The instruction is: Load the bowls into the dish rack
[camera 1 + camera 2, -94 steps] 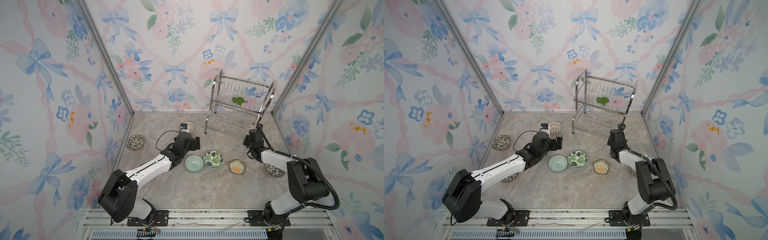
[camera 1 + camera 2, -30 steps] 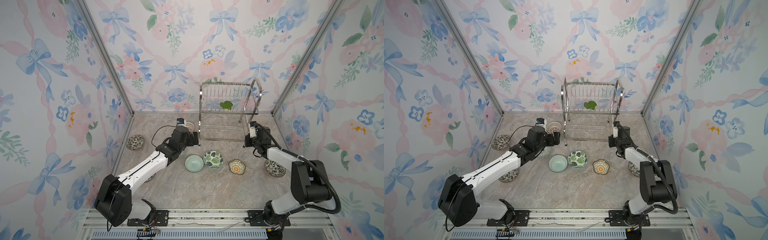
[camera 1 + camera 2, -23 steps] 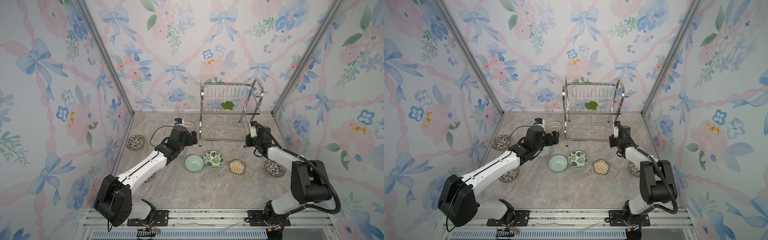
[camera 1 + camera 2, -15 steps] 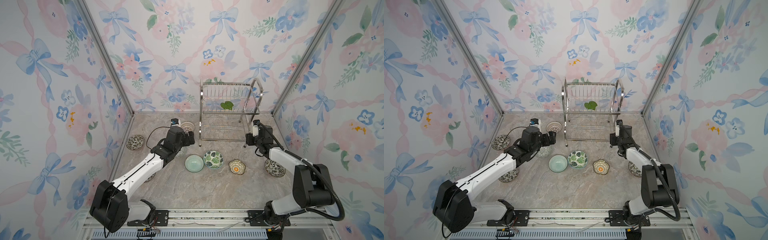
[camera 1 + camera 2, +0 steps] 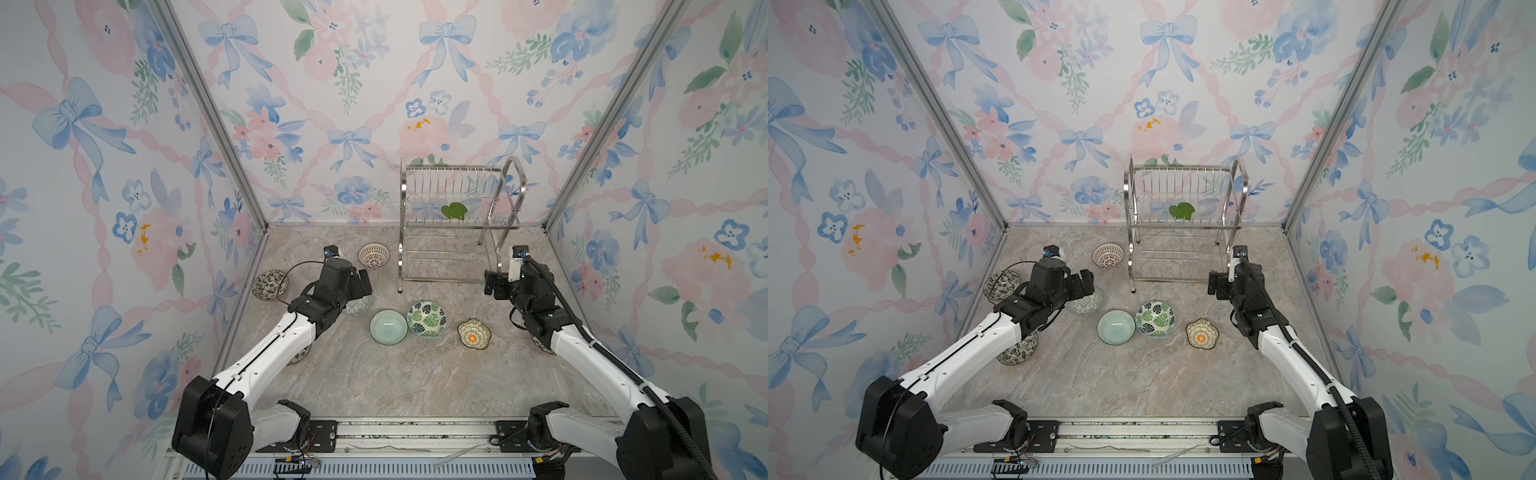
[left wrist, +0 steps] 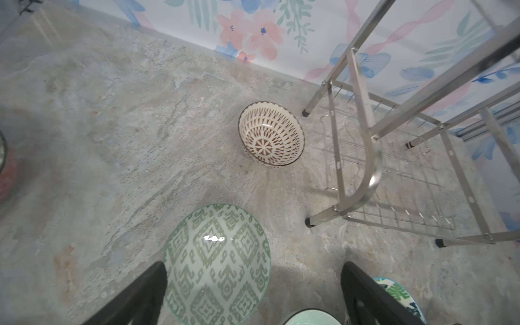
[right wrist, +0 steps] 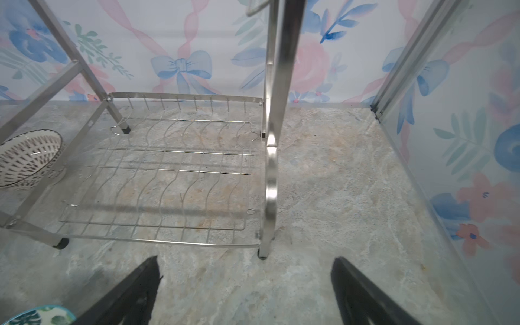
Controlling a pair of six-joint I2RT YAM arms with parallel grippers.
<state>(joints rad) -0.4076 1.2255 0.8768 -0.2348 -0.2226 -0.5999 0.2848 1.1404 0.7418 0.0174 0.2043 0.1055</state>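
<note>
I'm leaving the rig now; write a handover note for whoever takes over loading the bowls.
Left gripper: open, empty, over the green geometric bowl.
Right gripper: open, empty, near a front leg of the dish rack.
Rack upright at the back, lower tier bare; something green on the upper tier, unclear what.
On the table: brown lattice bowl, dark floral bowl, mint bowl, leaf bowl, scalloped yellow bowl, plus a patterned bowl under the left arm and a half-hidden bowl behind the right.
Done: no bowl clearly loaded. Left: all of them.
</note>
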